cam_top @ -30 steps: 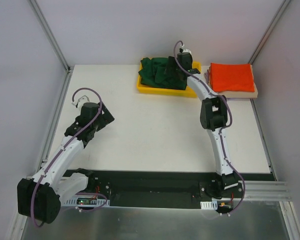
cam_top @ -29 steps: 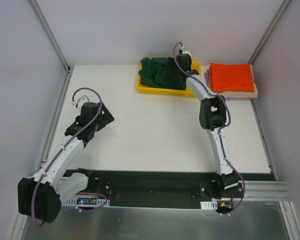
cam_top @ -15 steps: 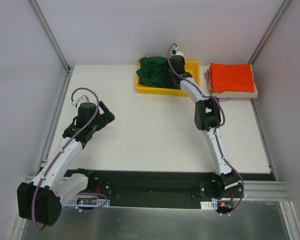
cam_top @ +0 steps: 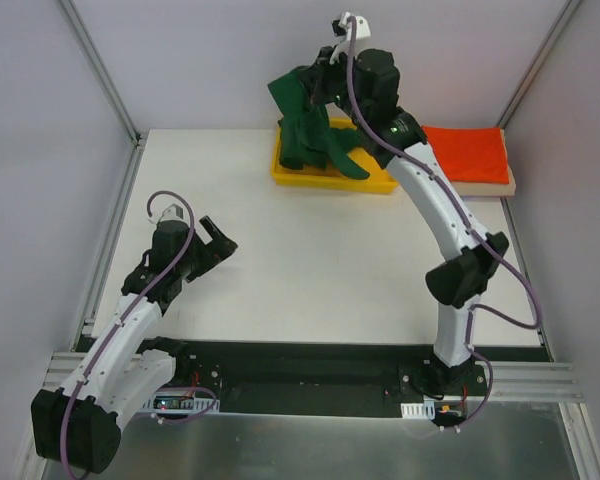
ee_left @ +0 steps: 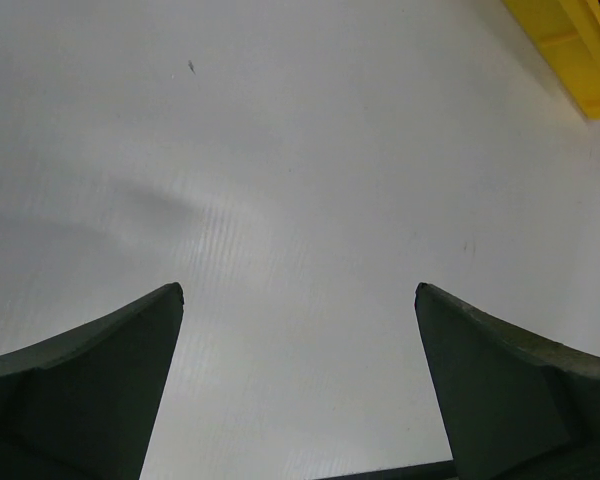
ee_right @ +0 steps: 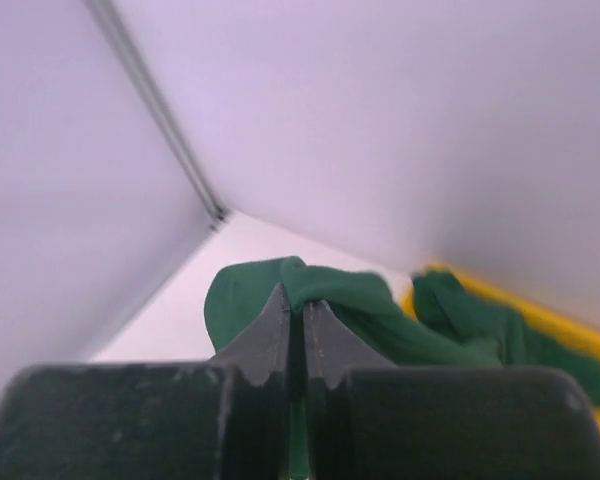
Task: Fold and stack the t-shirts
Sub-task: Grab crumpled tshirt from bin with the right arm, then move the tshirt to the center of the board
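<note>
left fingers (ee_left: 90,390) are hovering spread wide over bare desk (cam_top: 310,250), holding nothing, well apart from any cloth. further right, right fingers (ee_right: 265,335) are pressing together on a fold of the dark green t-shirt (cam_top: 305,120), holding it up above the yellow tray (cam_top: 330,180). its lower part is hanging down into the tray, bunched, not flat. far right, an orange-red folded shirt (cam_top: 470,152) is lying on a tan one (cam_top: 480,189) at the desk's back corner. judging progress: stack is looking started, green shirt not yet spread or folded, so laying out, folding and stacking are remaining.
</note>
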You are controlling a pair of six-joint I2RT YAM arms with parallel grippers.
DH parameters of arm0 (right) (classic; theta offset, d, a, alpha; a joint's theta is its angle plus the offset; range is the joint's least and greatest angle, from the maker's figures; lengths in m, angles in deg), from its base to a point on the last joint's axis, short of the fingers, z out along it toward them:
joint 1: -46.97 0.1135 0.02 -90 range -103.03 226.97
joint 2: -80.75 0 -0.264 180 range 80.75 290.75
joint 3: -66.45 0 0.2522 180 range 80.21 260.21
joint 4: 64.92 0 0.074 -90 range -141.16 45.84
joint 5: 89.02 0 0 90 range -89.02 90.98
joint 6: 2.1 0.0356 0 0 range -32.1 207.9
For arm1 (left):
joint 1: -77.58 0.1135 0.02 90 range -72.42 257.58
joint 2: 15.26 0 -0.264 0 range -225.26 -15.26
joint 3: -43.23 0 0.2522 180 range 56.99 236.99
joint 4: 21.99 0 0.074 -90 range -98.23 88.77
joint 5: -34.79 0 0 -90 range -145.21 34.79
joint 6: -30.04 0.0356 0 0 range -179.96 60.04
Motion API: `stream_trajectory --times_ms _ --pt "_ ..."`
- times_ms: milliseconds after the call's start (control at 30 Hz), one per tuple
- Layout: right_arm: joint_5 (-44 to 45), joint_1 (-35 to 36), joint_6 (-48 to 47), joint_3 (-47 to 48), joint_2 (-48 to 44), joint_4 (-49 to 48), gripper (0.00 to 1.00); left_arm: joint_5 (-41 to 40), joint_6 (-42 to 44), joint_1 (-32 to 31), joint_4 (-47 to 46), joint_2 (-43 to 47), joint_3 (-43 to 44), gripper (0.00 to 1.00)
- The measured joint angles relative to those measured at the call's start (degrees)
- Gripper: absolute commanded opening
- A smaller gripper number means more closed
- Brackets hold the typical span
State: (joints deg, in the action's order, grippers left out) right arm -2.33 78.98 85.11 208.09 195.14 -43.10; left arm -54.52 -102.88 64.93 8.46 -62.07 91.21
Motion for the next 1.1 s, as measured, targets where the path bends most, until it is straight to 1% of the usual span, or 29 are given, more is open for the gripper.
stream_trajectory --times_ms 33,100,200,267,367,533,667,733,800,867,933,967,1033,1100 --pt "0.0 1.1 -1.0 0.7 -2.0 0.1 0.01 1.0 -0.2 0.0 0.0 0.2 -0.6 0.99" --pt "-0.1 4.3 -2.8 5.2 -4.8 1.0 0.01 2.4 -0.3 0.0 0.2 0.8 -1.8 0.99" --pt "0.0 7.5 -4.2 11.7 -6.4 1.0 0.01 4.1 -0.6 0.0 0.9 3.0 -3.3 0.99" --pt "0.5 9.1 -4.8 13.6 -7.6 0.6 0.01 5.0 -0.9 0.0 1.3 4.9 -3.9 0.99" --pt "1.8 11.9 -7.0 13.6 -10.0 0.1 0.01 5.4 -1.0 0.0 1.6 7.8 -4.5 0.99" --pt "6.7 18.6 -11.2 12.8 -13.0 -2.3 0.01 6.3 -1.0 0.0 2.2 10.5 -4.8 0.99" --pt "10.1 19.7 -13.1 9.7 -16.4 -3.4 0.01 7.6 -1.0 0.0 2.8 11.3 -4.8 0.99" --pt "13.2 19.3 -14.1 5.6 -19.1 -4.0 0.01 8.2 -1.0 0.0 3.0 11.5 -4.9 0.99" --pt "16.9 19.1 -14.9 -1.0 -22.1 -5.4 0.01 8.4 -1.0 0.0 3.3 11.8 -5.1 0.99" --pt "21.2 18.4 -15.3 -10.9 -26.1 -6.8 0.01 8.7 -1.0 0.0 3.3 12.0 -5.5 0.99" --pt "24.6 17.2 -14.5 -22.8 -30.4 -7.4 0.03 9.1 -1.0 0.0 3.3 12.0 -6.1 0.99" --pt "25.3 15.6 -13.0 -31.8 -33.2 -8.9 0.04 9.3 -1.0 0.0 3.3 11.9 -6.5 0.99" --pt "25.8 12.4 -9.6 -46.2 -37.7 -9.2 0.05 9.6 -1.0 0.0 3.3 11.3 -7.0 0.99" --pt "25.5 7.5 -4.9 -62.9 -42.2 -9.2 0.05 10.1 -1.0 0.0 3.3 10.3 -7.1 0.99"
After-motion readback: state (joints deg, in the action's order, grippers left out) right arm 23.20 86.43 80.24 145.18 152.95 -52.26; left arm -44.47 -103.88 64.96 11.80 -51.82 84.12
